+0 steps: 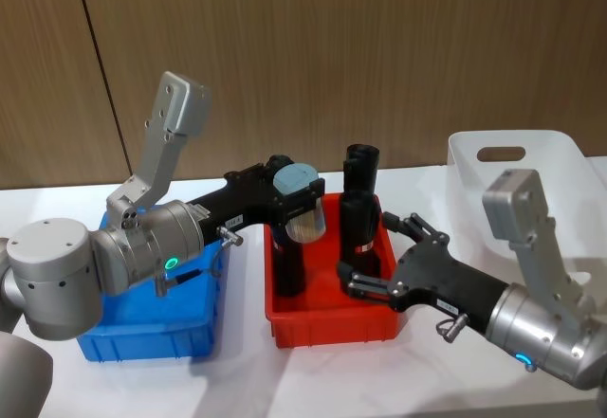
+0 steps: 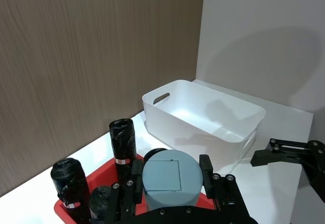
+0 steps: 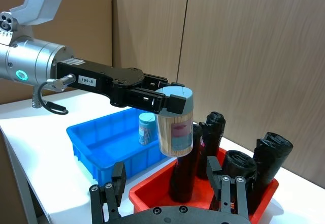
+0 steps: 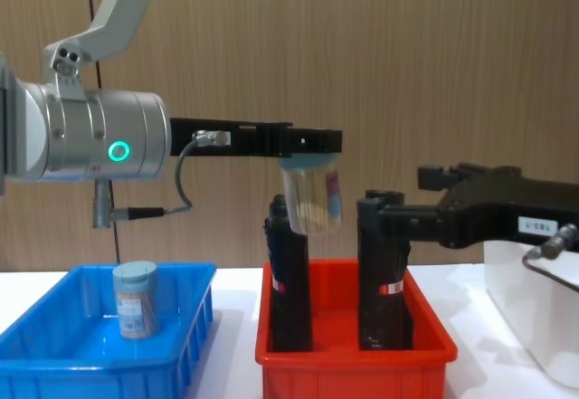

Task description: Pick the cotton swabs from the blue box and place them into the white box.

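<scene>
- The left pincer point(image 4: 312, 143) reaches out level from the left and is clamped on a swab jar point(image 4: 313, 198) by its grey-blue lid.
- The jar hangs lid up in the air, above the left part of the red bin point(image 4: 353, 374).
- A 2nd jar point(image 4: 136, 300) stands upright in the blue box point(image 4: 54, 374).
- The blue box sits at the left end of the bench point(image 1: 245, 366), just beside the red bin.
- The red bin holds 4 black cylinders point(image 3: 272, 152), all upright. 1 of them stands right under the held jar and apart from it.
- The right pincer point(image 1: 368, 247) hangs over the right side of the red bin with its fingers spread apart, gripping nothing. 1 finger is close to a cylinder's top; whether they touch I cannot tell.
- The white box point(image 1: 560, 167) stands at the right end of the bench, near the red bin and behind the right arm. It has an oval handle slot in its far end.
- The bench is plain white and carries the 3 bins in a row: blue, red, white.
- Behind it runs a wall point(image 1: 379, 48) of brown wood panels with thin vertical seams.
- In the left wrist view a pale plain wall point(image 2: 264, 31) meets the wood beyond the white box.
</scene>
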Available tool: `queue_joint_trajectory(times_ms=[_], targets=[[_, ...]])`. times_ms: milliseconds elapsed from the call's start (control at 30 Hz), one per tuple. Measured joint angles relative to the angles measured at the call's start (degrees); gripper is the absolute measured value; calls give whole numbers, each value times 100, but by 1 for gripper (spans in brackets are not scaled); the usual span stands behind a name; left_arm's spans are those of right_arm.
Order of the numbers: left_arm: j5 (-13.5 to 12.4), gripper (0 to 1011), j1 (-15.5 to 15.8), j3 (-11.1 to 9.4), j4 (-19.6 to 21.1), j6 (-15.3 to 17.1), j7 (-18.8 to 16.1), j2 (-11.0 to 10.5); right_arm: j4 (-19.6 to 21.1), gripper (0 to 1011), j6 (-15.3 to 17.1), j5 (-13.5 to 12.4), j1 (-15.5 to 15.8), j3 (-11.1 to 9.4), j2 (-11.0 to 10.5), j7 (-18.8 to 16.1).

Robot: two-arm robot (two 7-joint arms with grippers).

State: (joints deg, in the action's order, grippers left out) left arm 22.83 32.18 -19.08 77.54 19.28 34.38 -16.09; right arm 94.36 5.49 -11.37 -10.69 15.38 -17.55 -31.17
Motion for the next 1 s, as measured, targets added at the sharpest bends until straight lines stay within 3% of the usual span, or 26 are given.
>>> queue_joint_trajectory(times_ms=[1000], targets=[[0, 671, 0, 0, 0, 0, 0, 0, -1253, 1002, 135, 21, -950, 220, 549, -403]])
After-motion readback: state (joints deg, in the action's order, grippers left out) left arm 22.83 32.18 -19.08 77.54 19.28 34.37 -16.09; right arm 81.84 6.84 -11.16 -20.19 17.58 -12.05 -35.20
